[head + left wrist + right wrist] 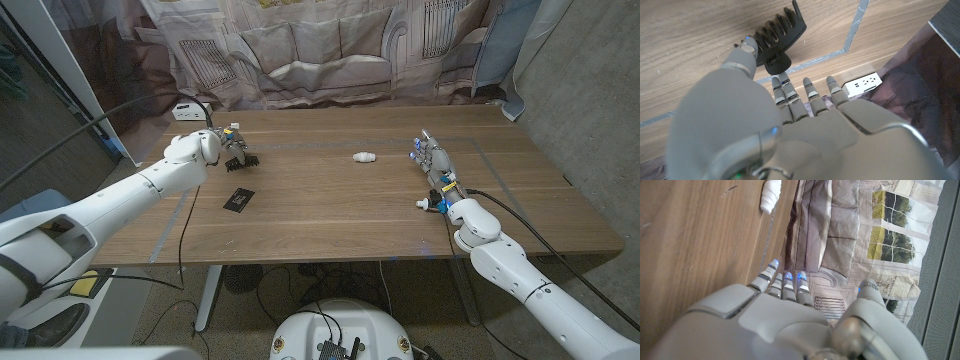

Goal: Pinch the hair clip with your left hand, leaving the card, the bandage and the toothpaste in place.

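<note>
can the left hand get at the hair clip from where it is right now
Probably yes. The left hand is already at the hair clip, a fingertip at its teeth, with nothing between them; the card lies apart.

A wooden worktop [330, 215] marked with pale tape lines is seen. A black clip [240, 159] lies near its left edge, with a black card [237, 200] just nearer the front. A white bandage roll [364, 156] lies mid-worktop towards the back. A small tube [432, 204] lies towards the right edge.

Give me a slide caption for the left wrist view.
Left hand reaches over the black hair clip on the wooden table, thumb beside it.
</note>
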